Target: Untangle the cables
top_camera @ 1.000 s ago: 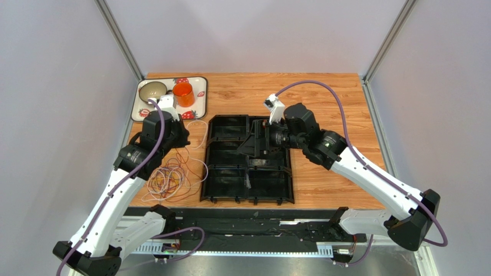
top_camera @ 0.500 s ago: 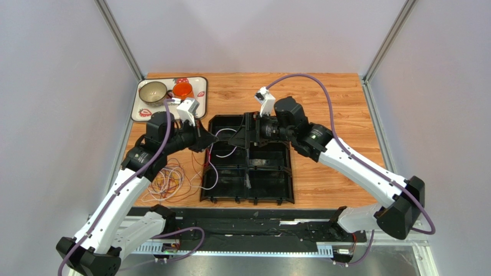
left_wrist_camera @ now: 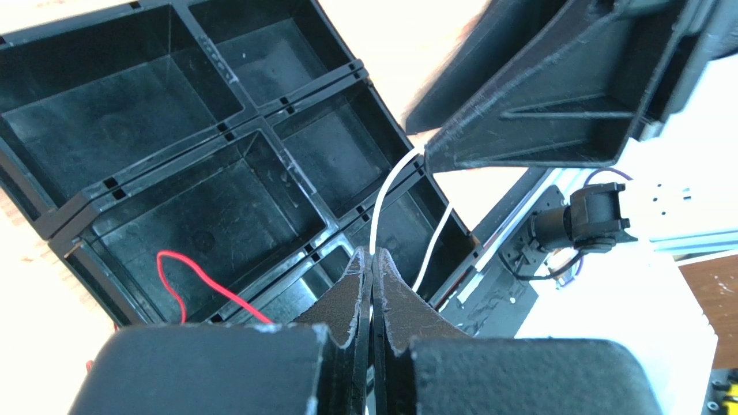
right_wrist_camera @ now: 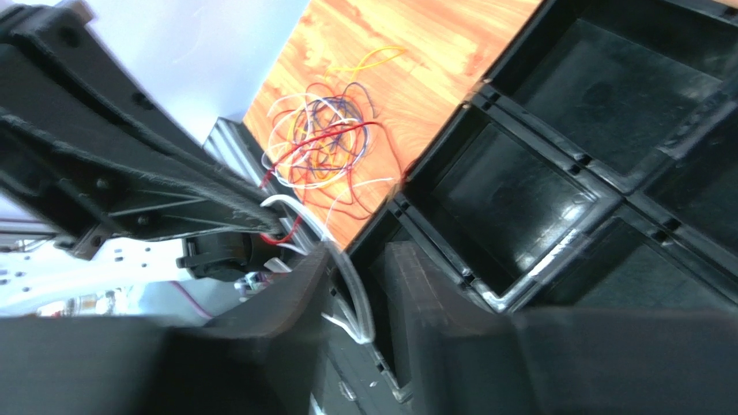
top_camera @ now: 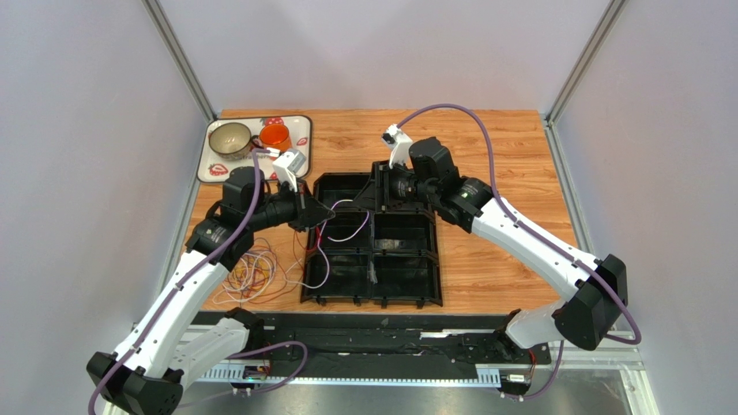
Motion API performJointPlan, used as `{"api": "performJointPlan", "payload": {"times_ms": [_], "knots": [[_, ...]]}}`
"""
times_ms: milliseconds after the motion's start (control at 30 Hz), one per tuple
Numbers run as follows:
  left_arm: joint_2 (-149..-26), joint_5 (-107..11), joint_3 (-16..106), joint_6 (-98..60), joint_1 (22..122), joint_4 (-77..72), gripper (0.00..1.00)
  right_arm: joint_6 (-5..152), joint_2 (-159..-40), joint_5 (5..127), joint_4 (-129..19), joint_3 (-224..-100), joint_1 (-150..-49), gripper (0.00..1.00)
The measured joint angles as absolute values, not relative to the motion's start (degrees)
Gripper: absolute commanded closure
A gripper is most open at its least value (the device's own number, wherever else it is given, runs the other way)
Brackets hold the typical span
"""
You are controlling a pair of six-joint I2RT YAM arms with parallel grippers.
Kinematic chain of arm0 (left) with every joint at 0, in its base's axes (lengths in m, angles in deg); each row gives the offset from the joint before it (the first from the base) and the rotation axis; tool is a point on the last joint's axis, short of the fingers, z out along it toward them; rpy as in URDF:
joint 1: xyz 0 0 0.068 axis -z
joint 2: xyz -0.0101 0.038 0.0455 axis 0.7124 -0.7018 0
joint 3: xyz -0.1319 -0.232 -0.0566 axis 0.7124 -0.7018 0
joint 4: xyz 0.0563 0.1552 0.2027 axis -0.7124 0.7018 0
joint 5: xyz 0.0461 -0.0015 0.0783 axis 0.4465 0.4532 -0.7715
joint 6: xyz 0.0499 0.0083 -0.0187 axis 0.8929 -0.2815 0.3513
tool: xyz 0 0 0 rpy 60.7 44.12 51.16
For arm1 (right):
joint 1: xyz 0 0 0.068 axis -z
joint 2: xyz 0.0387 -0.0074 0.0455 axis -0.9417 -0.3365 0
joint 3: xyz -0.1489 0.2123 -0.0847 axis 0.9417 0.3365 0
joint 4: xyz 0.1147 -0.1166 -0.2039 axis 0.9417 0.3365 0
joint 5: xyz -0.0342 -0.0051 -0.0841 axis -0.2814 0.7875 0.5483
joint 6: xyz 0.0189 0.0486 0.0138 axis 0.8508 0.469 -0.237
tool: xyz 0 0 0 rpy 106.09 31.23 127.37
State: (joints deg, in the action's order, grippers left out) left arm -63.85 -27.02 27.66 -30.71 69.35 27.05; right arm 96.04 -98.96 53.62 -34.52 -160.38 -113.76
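A black organizer (top_camera: 403, 272), divided into open compartments, lies in the middle of the wooden counter (top_camera: 502, 147). At the counter's back left corner sits a strawberry-printed tray (top_camera: 301, 138). It carries a bowl (top_camera: 229, 137) and, just beside the bowl, an orange cup (top_camera: 275, 136).

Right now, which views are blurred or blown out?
Top external: sharp, evenly lit. Left wrist: table blown out to near-white, white cable crisp. Right wrist: near fingers blurred, tray edges fairly sharp, cable tangle readable by colour.
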Motion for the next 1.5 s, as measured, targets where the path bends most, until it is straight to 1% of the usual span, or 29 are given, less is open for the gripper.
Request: {"api": "performJointPlan", "payload": {"times_ms": [33,67,200,233,267,300,333,367,433,467,567,733,867,900,1000,1333,1433,1467,1500], "knots": [[-64.22,-27.02,27.66,-30.71,69.35,27.01,1.00,95.93,-99.05,53.07,-34.74,-160.36,-113.76,0.83],[-64.59,-27.05,27.66,-30.71,69.35,27.01,1.00,96.02,-99.11,52.50,-34.94,-160.34,-113.78,1.00],[-66.99,-27.44,27.66,-30.73,69.35,26.96,1.00,96.54,-99.27,50.25,-35.72,-160.29,-113.80,1.00],[-67.15,-27.46,27.66,-30.73,69.35,26.96,0.89,96.61,-99.27,49.68,-35.94,-160.29,-113.80,1.00],[-67.54,-27.59,27.66,-30.73,69.35,26.96,0.80,96.61,-99.27,49.18,-36.12,-160.29,-113.80,1.00],[-67.80,-27.75,27.66,-30.69,69.35,26.94,0.68,96.63,-99.27,48.85,-36.20,-160.29,-113.80,1.00],[-68.00,-27.94,27.66,-30.67,69.35,26.92,0.43,96.61,-99.27,48.50,-36.18,-160.29,-113.80,1.00],[-68.13,-28.21,27.66,-30.77,69.35,26.90,0.34,96.54,-99.27,48.33,-36.16,-160.29,-113.80,1.00],[-68.24,-28.82,27.66,-30.91,69.35,26.96,0.23,96.26,-99.27,48.26,-35.92,-160.36,-113.80,1.00],[-68.22,-29.91,27.66,-31.15,69.35,27.16,0.21,96.00,-99.27,48.30,-35.68,-160.44,-113.80,1.00],[-67.87,-33.89,27.66,-31.26,69.35,28.51,0.18,95.10,-98.79,48.50,-34.54,-160.68,-113.80,1.00],[-65.90,-41.36,28.51,-30.91,69.35,33.39,0.18,94.84,-94.90,48.55,-33.84,-158.28,-113.80,1.00],[-65.90,-45.01,30.04,-30.53,69.35,35.60,0.21,95.19,-91.25,48.44,-33.78,-154.76,-113.80,1.00],[-66.25,-45.34,30.15,-30.62,69.35,35.70,0.24,95.26,-90.68,48.44,-33.76,-154.00,-113.80,1.00],[-68.24,-45.12,30.18,-31.06,69.35,35.44,0.26,95.32,-90.11,48.44,-33.51,-152.77,-113.80,1.00],[-73.51,-43.53,30.04,-32.24,71.54,32.19,0.26,95.32,-90.00,48.46,-33.06,-152.69,-113.80,1.00],[-74.16,-43.51,30.04,-32.26,73.44,31.40,0.30,95.32,-90.02,48.44,-33.01,-152.69,-113.80,1.00],[-74.51,-43.51,30.04,-32.26,74.12,31.18,0.34,95.32,-90.00,48.46,-33.01,-152.69,-113.80,1.00],[-74.78,-43.51,30.04,-32.26,74.53,30.98,0.35,95.36,-90.02,48.44,-33.01,-152.69,-113.80,1.00]]}}
